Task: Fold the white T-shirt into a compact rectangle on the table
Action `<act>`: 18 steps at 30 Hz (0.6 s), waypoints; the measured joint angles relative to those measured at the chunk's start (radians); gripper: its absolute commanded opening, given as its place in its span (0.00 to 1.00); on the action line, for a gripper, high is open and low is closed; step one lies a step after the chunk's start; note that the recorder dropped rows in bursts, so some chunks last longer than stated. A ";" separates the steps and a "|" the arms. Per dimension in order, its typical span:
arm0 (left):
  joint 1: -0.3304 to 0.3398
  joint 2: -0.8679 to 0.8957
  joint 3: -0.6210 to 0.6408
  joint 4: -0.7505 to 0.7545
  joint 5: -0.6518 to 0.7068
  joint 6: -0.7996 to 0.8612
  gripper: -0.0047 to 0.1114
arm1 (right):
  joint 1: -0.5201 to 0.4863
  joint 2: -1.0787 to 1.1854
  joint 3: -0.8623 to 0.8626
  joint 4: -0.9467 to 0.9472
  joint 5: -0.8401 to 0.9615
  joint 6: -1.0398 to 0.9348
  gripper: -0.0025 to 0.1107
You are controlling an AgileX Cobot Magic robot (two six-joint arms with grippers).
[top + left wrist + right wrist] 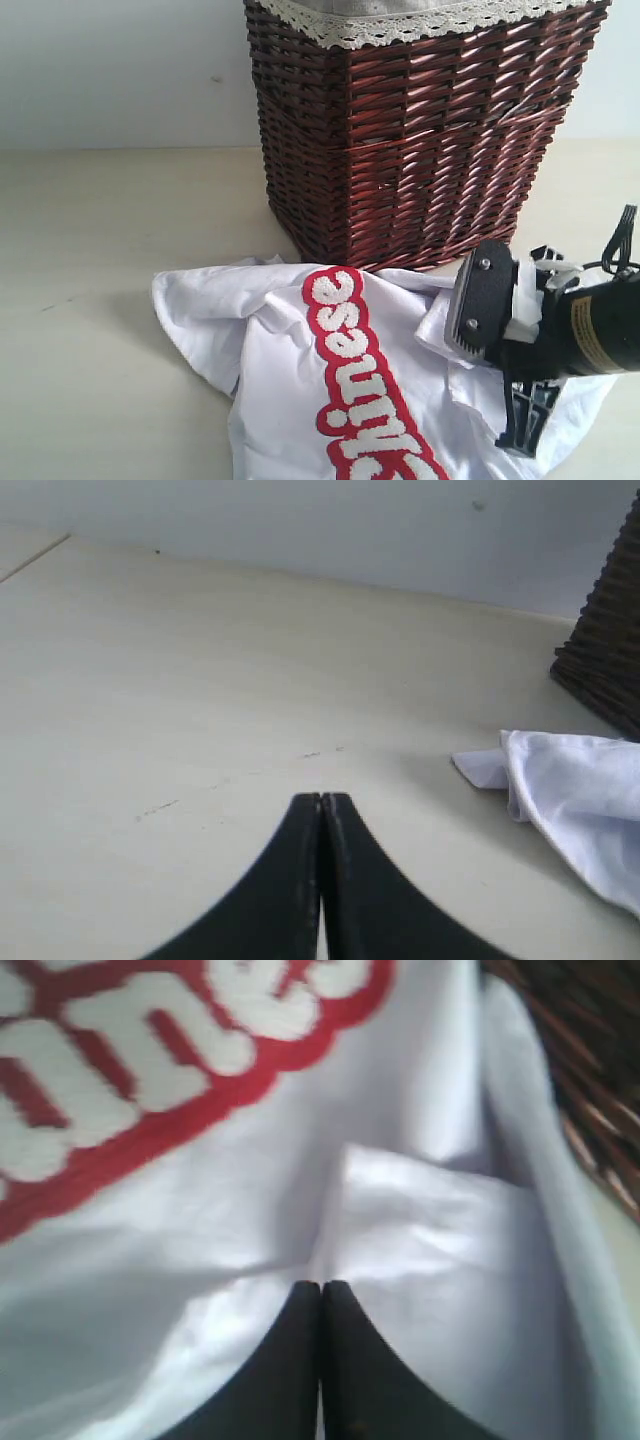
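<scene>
Sitting right over the white T-shirt (290, 360), right hand (320, 1288) clenched, grip unclear | left hand (322, 800) clenched empty, farther off

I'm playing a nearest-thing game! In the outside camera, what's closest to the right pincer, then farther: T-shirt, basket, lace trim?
1. white T-shirt: right at the right pincer.
2. wicker basket: standing behind the shirt.
3. lace trim: up on the basket's rim.

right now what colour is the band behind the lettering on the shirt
Red band on the shirt, clearest in the exterior view.
</scene>
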 measured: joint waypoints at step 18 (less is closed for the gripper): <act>0.000 0.000 0.000 0.000 0.000 0.000 0.04 | -0.006 0.124 -0.022 0.000 0.119 -0.081 0.41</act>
